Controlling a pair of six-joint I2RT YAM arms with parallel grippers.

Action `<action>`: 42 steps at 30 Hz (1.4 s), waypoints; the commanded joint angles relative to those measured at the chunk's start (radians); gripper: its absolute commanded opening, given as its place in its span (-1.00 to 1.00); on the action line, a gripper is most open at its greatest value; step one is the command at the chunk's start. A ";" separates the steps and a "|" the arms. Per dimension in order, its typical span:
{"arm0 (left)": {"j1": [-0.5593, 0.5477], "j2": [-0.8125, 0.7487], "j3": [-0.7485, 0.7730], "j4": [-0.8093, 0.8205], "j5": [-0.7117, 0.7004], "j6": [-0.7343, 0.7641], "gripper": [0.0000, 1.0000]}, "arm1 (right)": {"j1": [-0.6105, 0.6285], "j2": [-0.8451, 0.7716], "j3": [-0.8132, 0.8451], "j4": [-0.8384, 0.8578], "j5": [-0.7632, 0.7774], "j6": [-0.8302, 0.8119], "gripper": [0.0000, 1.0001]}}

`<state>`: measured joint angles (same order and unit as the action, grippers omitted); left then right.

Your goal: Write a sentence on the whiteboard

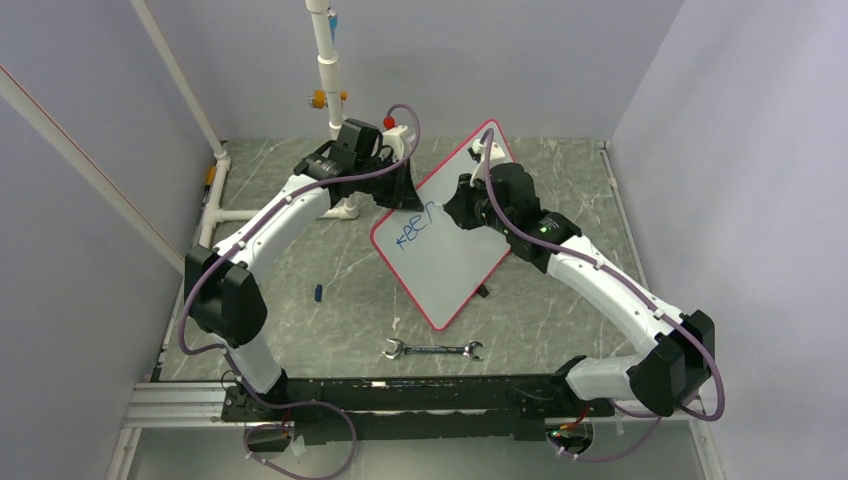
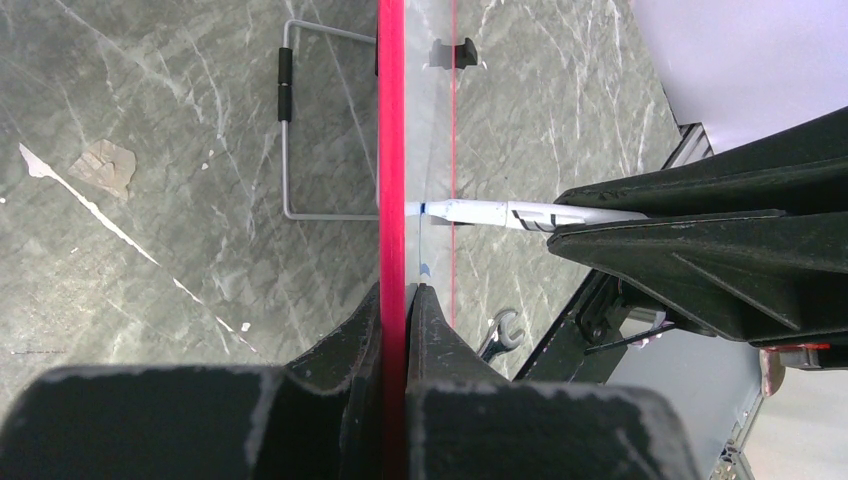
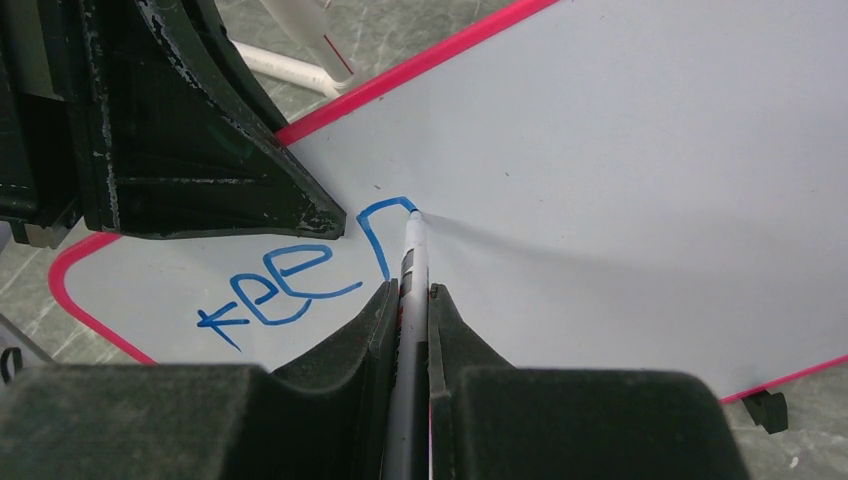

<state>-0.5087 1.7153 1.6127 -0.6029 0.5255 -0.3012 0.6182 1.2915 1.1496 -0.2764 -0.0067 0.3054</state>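
Large white rectangular whiteboard (image 1: 455, 265) with red-pink rim, propped at a tilt.
Its rim is clamped by the left gripper (image 2: 398, 300); a white marker (image 3: 412, 250), pinched in the right gripper (image 3: 408, 295), is pressed tip-first against its face, at the end of the blue handwritten letters (image 3: 283, 297), near the clamped edge.

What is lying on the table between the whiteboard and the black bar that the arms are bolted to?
A silver open-end wrench lies flat there, just beyond the whiteboard corner nearest the black bar. The top view shows it.
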 commanded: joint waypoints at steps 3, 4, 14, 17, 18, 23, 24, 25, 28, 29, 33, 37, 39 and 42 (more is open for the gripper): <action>-0.015 -0.023 0.026 -0.003 -0.091 0.135 -1.00 | -0.001 -0.018 -0.016 0.015 -0.060 0.019 -1.00; -0.015 -0.023 0.026 -0.004 -0.092 0.135 -1.00 | -0.002 -0.019 -0.018 0.019 -0.067 0.022 -1.00; -0.015 -0.027 0.024 -0.003 -0.094 0.135 -1.00 | 0.000 -0.022 -0.025 0.035 -0.112 0.042 -1.00; -0.015 -0.028 0.024 -0.004 -0.094 0.135 -1.00 | 0.000 -0.023 -0.027 0.041 -0.123 0.043 -1.00; -0.015 -0.028 0.024 -0.004 -0.094 0.135 -1.00 | 0.000 -0.026 -0.026 0.040 -0.123 0.043 -1.00; -0.014 -0.042 0.026 -0.007 -0.108 0.141 -1.00 | 0.000 -0.064 -0.013 0.010 -0.097 0.036 -1.00; -0.016 -0.043 0.026 -0.007 -0.111 0.142 -1.00 | 0.000 -0.077 -0.012 0.002 -0.090 0.035 -1.00; -0.016 -0.043 0.027 -0.009 -0.111 0.142 -1.00 | 0.000 -0.092 -0.012 -0.004 -0.080 0.034 -1.00; -0.016 -0.046 0.030 -0.012 -0.111 0.143 -1.00 | 0.000 -0.134 -0.025 -0.020 -0.044 0.029 -1.00; -0.015 -0.047 0.031 -0.013 -0.110 0.144 -1.00 | 0.000 -0.147 -0.029 -0.023 -0.032 0.027 -1.00; -0.016 -0.058 0.029 -0.014 -0.123 0.154 -1.00 | -0.001 -0.187 -0.051 -0.032 0.004 0.014 -1.00; -0.015 -0.057 0.029 -0.017 -0.134 0.161 -1.00 | -0.002 -0.222 -0.082 -0.031 0.061 -0.002 -1.00; -0.016 -0.052 0.029 -0.018 -0.133 0.160 -1.00 | -0.003 -0.237 -0.096 -0.027 0.073 -0.009 -1.00; -0.016 -0.044 0.031 -0.019 -0.130 0.161 -1.00 | -0.017 -0.248 -0.108 -0.029 0.075 -0.019 -1.00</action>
<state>-0.5232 1.6947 1.6165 -0.6186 0.5163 -0.2745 0.6147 1.0737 1.0557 -0.3077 0.0284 0.3134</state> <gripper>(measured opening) 0.097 0.141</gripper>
